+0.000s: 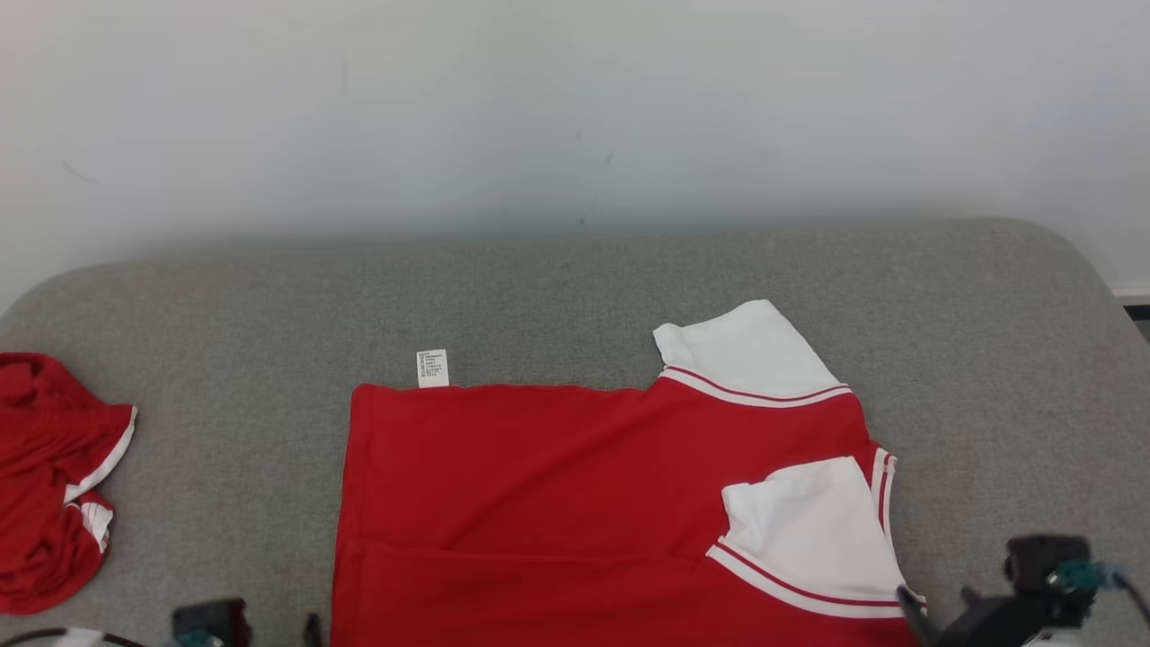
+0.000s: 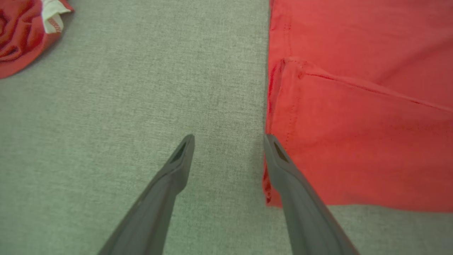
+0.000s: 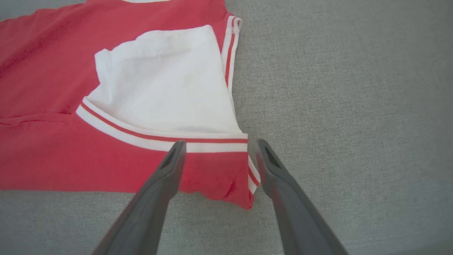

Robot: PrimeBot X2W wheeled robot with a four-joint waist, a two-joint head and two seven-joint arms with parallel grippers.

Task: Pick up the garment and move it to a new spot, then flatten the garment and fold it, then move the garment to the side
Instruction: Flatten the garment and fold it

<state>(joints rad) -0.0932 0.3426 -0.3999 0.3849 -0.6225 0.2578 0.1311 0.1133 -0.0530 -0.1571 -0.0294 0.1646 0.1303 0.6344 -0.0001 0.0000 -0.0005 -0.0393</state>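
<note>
While our grey surface (image 1: 575,288) backs onto a pale wall (image 1: 575,108), the red garment (image 1: 539,485) lies by the near edge, its near hem cut off in the head view; our left gripper (image 2: 229,138) and right gripper (image 3: 220,142) spread wide at its near corners, holding nothing.

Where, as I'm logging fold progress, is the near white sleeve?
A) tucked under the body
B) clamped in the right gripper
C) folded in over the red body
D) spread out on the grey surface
C: the near white sleeve lies folded in on the red garment, and the right gripper is open.
</note>
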